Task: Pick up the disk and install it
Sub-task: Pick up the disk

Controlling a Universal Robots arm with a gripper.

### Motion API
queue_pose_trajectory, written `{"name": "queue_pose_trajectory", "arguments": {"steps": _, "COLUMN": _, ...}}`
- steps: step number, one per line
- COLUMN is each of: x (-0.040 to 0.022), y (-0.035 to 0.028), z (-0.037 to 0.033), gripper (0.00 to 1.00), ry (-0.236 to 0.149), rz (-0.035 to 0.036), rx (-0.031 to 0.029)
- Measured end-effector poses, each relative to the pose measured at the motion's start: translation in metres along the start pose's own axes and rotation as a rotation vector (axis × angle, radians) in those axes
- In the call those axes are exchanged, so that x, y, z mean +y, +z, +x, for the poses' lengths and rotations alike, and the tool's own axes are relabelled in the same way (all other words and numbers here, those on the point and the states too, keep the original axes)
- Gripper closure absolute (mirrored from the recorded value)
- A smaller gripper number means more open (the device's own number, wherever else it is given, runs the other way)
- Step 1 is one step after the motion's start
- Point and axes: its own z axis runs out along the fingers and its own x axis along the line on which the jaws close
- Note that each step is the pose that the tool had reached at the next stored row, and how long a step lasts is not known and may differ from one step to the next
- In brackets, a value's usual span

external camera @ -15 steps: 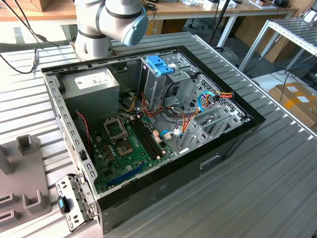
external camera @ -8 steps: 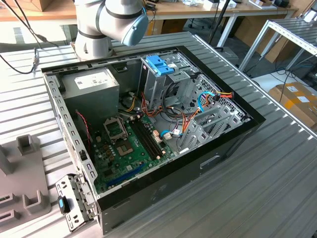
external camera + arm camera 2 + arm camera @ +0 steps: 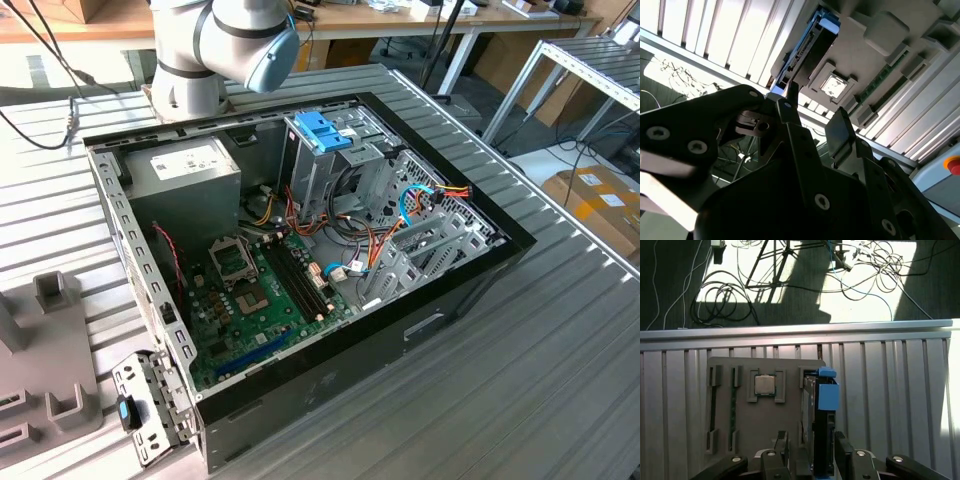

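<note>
Silver-grey with blue rails, the disk (image 3: 822,436) stands on edge in a slot of the grey holder plate (image 3: 765,420). Its long axis runs straight out from the pincer (image 3: 812,438), whose fingers (image 3: 782,442) are spread and flank its two broad faces, gripping nothing. In the exterior view, what looks like that same plate (image 3: 50,350) sits on the table (image 3: 520,380) at about eight o'clock from the open computer case (image 3: 350,372), well apart from the drive cage (image 3: 330,172).

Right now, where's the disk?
In the first wrist view the disk stands on edge in the grey holder, beside the chip, lined up with the open hand.
</note>
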Motion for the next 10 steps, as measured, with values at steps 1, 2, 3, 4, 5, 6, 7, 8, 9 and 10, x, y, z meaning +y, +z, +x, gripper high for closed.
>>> {"name": "queue_pose_trajectory", "arguments": {"steps": 1, "x": 0.0, "y": 0.0002, "z": 0.0, "gripper": 0.51, "ry": 0.0, "rz": 0.0, "rx": 0.0}}
{"name": "queue_pose_trajectory", "arguments": {"steps": 2, "x": 0.0, "y": 0.0003, "z": 0.0, "gripper": 0.51, "ry": 0.0, "rz": 0.0, "rx": 0.0}}
{"name": "queue_pose_trajectory", "arguments": {"steps": 3, "x": 0.0, "y": 0.0006, "z": -0.0001, "gripper": 0.51, "ry": 0.0, "rz": 0.0, "rx": 0.0}}
{"name": "queue_pose_trajectory", "arguments": {"steps": 4, "x": 0.0001, "y": 0.0007, "z": -0.0001, "gripper": 0.51, "ry": 0.0, "rz": 0.0, "rx": 0.0}}
{"name": "queue_pose_trajectory", "arguments": {"steps": 5, "x": 0.0001, "y": 0.0009, "z": -0.0001, "gripper": 0.51, "ry": 0.0, "rz": 0.0, "rx": 0.0}}
{"name": "queue_pose_trajectory", "arguments": {"steps": 6, "x": 0.0001, "y": 0.0011, "z": -0.0002, "gripper": 0.51, "ry": 0.0, "rz": 0.0001, "rx": 0.0}}
{"name": "queue_pose_trajectory", "arguments": {"steps": 7, "x": 0.0001, "y": 0.0014, "z": -0.0003, "gripper": 0.51, "ry": 0.0, "rz": 0.0001, "rx": 0.0}}
{"name": "queue_pose_trajectory", "arguments": {"steps": 8, "x": 0.0002, "y": 0.0019, "z": -0.0006, "gripper": 0.51, "ry": 0.0, "rz": 0.0001, "rx": 0.0}}
{"name": "queue_pose_trajectory", "arguments": {"steps": 9, "x": 0.0002, "y": 0.0022, "z": -0.0007, "gripper": 0.51, "ry": 0.0, "rz": 0.0001, "rx": 0.0}}
{"name": "queue_pose_trajectory", "arguments": {"steps": 10, "x": 0.0002, "y": 0.0024, "z": -0.0008, "gripper": 0.51, "ry": 0.0, "rz": 0.0001, "rx": 0.0}}
